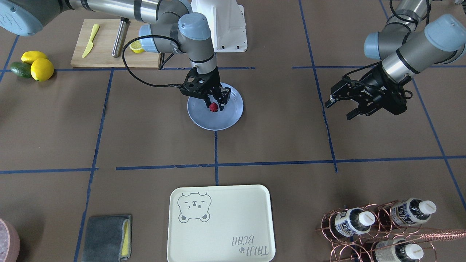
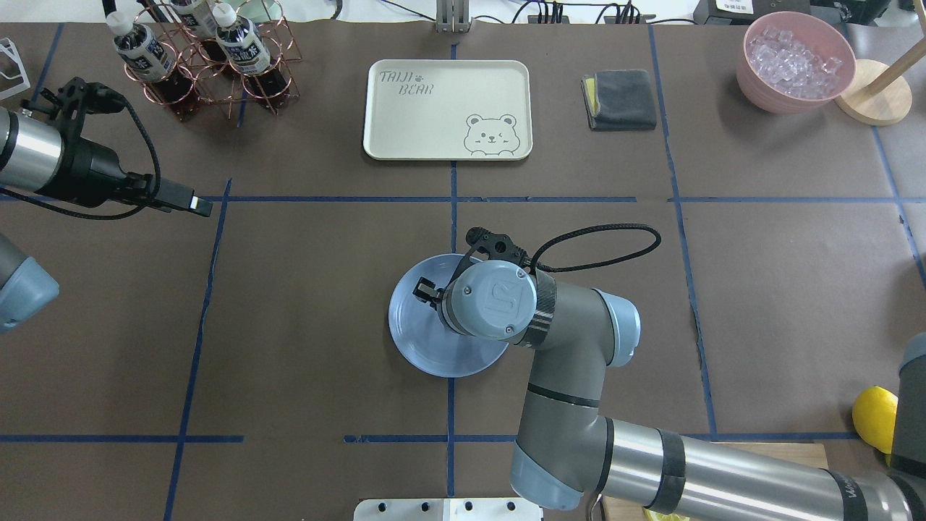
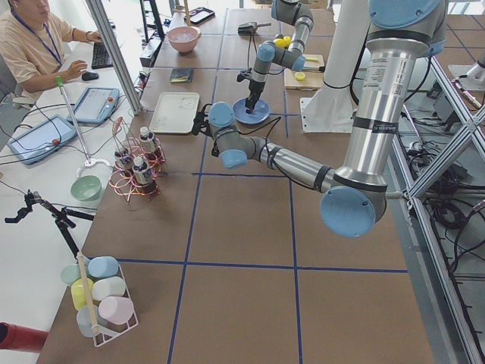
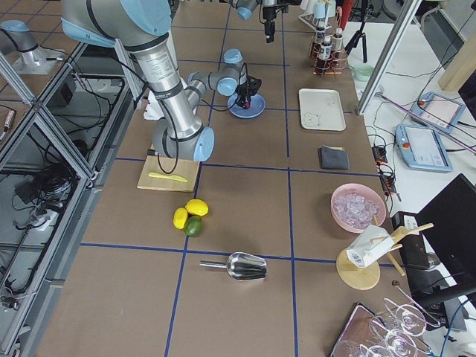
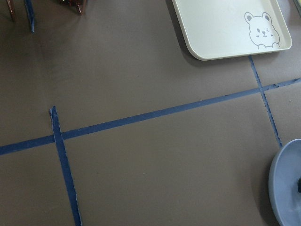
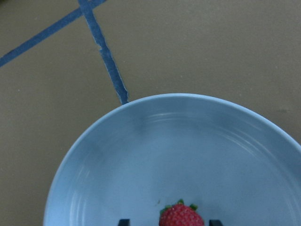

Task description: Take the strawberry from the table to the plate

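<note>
The small red strawberry (image 1: 213, 107) with its green cap rests on the light-blue plate (image 1: 233, 120) at the middle of the brown table (image 1: 276, 138). My right gripper (image 1: 214, 105) points straight down over it, open, one finger on each side of the berry with gaps showing. In the right wrist view the strawberry (image 6: 181, 217) sits at the bottom edge on the plate (image 6: 94, 165), between the two fingertips. My left gripper (image 1: 340, 109) hovers open and empty well off to the side above bare table. The overhead view hides the berry under the right wrist.
A cream bear tray (image 1: 218, 222) lies beyond the plate, with a copper bottle rack (image 1: 378, 225) and a grey cloth (image 1: 105, 236) to its sides. A cutting board (image 1: 105, 54), lemons (image 1: 42, 69) and an avocado (image 1: 20, 69) sit near the right arm's base.
</note>
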Robot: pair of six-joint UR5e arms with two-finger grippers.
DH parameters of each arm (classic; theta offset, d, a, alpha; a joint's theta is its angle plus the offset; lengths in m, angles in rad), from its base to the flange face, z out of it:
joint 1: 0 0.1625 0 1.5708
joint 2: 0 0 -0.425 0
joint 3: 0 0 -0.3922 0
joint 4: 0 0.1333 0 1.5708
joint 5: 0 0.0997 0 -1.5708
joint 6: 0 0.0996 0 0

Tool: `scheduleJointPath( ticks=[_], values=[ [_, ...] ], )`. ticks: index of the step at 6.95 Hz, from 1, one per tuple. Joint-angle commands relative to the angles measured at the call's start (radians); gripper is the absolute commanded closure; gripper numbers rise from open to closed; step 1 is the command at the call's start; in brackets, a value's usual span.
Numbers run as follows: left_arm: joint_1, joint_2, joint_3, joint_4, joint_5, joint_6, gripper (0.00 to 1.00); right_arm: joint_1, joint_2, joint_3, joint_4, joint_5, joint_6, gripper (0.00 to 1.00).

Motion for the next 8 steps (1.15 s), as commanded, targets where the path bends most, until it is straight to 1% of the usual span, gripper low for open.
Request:
scheduleJointPath(
  ticks=[1,2,3,4,5,6,7,8],
  values=[
    [0.0,0.0,0.006,-0.002,0.001,0.0,0.09,0.002,-0.004,0.02,-0.002,0.012,-0.002,0.0],
    [-0.001,0.002,0.006,0.0,0.001,0.002,0.09,0.031,-0.035,0.096,-0.003,0.042,-0.002,0.0],
    [-0.003,0.013,0.003,0.0,0.004,0.002,0.09,0.092,-0.134,0.212,-0.003,0.12,-0.004,0.0],
    [-0.018,0.025,0.003,0.0,0.013,0.04,0.09,0.186,-0.242,0.329,-0.003,0.215,-0.089,0.0],
    [-0.062,0.09,-0.006,0.0,0.039,0.158,0.09,0.281,-0.365,0.4,0.0,0.296,-0.222,0.0],
    [-0.116,0.155,-0.017,0.0,0.062,0.293,0.09,0.41,-0.453,0.4,0.004,0.396,-0.399,0.0],
    [-0.197,0.225,-0.016,0.006,0.065,0.486,0.09,0.548,-0.56,0.394,0.009,0.473,-0.65,0.0],
    [-0.29,0.259,-0.005,0.046,0.061,0.662,0.09,0.668,-0.625,0.359,0.007,0.543,-0.845,0.0]
  ],
)
